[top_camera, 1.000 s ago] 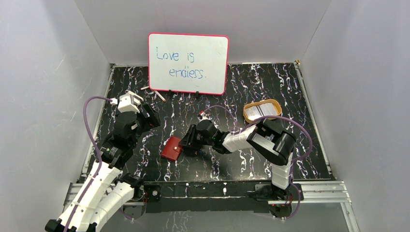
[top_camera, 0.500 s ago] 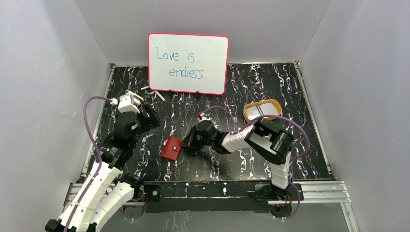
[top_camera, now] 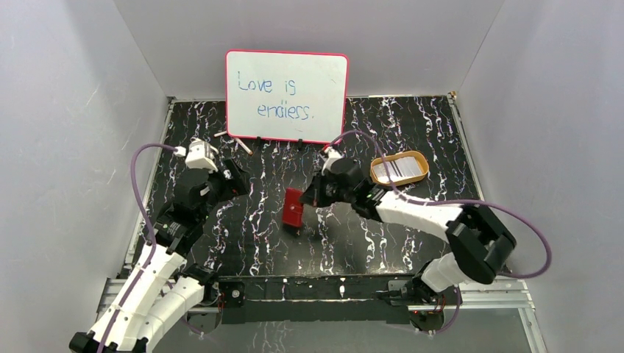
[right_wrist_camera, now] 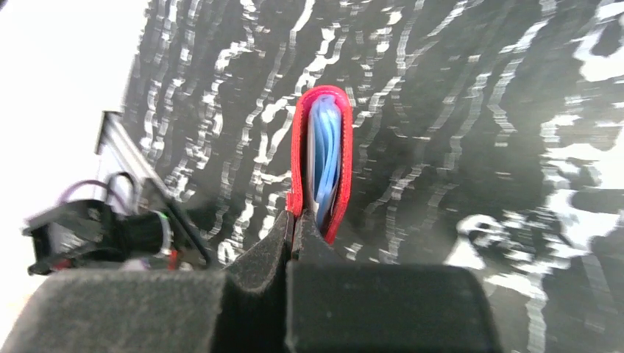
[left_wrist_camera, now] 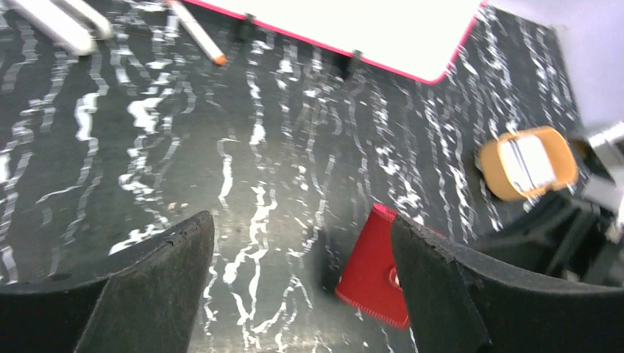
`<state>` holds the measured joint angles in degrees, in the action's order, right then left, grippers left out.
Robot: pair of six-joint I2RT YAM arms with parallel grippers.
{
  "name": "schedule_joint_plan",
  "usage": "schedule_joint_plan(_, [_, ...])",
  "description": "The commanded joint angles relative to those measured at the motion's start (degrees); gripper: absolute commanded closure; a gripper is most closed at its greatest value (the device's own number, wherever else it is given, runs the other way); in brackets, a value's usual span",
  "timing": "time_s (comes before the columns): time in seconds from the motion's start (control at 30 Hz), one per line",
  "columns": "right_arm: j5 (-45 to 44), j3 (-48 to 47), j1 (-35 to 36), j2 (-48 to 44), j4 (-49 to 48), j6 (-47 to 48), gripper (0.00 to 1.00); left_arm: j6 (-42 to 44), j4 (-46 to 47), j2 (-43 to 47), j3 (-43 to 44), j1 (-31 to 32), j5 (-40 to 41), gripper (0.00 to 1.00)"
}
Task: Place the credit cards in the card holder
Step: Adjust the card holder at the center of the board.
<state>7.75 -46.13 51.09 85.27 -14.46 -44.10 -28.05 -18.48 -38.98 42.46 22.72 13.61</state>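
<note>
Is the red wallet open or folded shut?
Folded shut. The red wallet shows both covers close together around blue lining, pinched by the right gripper.

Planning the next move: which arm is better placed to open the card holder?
Probably left: the left gripper is open, facing the card holder; the right gripper is shut on its edge.

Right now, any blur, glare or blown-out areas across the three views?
Top view: sharp, evenly lit, whiteboard text legible. Left wrist view: soft and smeared throughout, whiteboard blown out white. Right wrist view: red wallet fairly crisp, table streaked with blur, upper-left corner washed out.
</note>
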Motion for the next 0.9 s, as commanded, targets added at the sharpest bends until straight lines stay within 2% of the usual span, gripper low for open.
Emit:
schedule_joint_plan(0.0, [6.2,-3.4,-4.9,-3.6,21.5,19.7,1.00,2.3,4.1,-2.8,0.1,0.1,-17.1,0.14])
schedule_joint_plan(0.1, [9.3,-3.5,-6.9,-3.7,28.2,26.1,1.00,1.3,3.9,-6.5,1.0,0.3,-23.9,0.16])
schedule_joint_plan(0.3, [16.2,-2.7,-8.0,-0.8,30.3,30.1,1.00,-6.9,4.0,-14.9,3.0,1.7,-37.7,0.20])
schedule_joint_plan(0.4, [16.2,-3.5,-8.0,1.5,30.0,30.5,1.00,-7.4,4.3,-14.7,1.3,4.3,-35.8,0.20])
schedule_joint_plan(0.57, [10.7,-7.7,-8.1,5.9,30.7,30.9,1.00,-12.0,8.2,-13.5,-5.8,7.2,-33.7,0.19])
schedule_joint_plan(0.8, [5.7,-8.2,-7.9,6.4,29.3,28.6,1.00,-19.3,13.6,-13.6,-13.1,16.5,-25.2,0.21])
schedule_joint_plan(0.83, [4.9,-8.0,-7.9,5.9,29.5,28.5,0.98,-19.8,13.7,-13.2,-13.7,17.0,-24.0,0.21])
schedule_joint_plan(0.87, [4.3,-7.7,-7.9,5.3,29.6,28.4,0.90,-20.0,13.8,-12.6,-14.5,17.2,-23.4,0.21])
